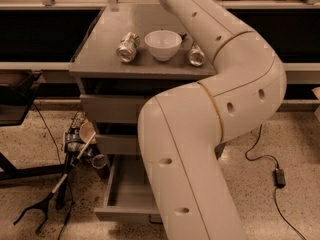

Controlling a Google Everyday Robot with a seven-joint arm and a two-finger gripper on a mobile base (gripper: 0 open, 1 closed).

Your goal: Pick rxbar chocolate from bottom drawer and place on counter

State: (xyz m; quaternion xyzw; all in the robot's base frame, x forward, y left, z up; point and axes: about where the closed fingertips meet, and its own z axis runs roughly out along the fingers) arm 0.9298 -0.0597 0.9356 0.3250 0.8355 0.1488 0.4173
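Across the middle and right, a thick white arm [200, 134], bent up over the cabinet and out past the top edge. Gripper at that edge, in view; spread or pressed together, cannot tell. Behind the arm, the grey counter [130, 24]. Below, the bottom drawer [127, 189] pulled open, its right part hidden by the arm. Near the counter's front edge, a white bowl [163, 44] between a left can [127, 47] lying on its side and a right can [196, 55]. Rxbar chocolate not made out anywhere; place cannot be told.
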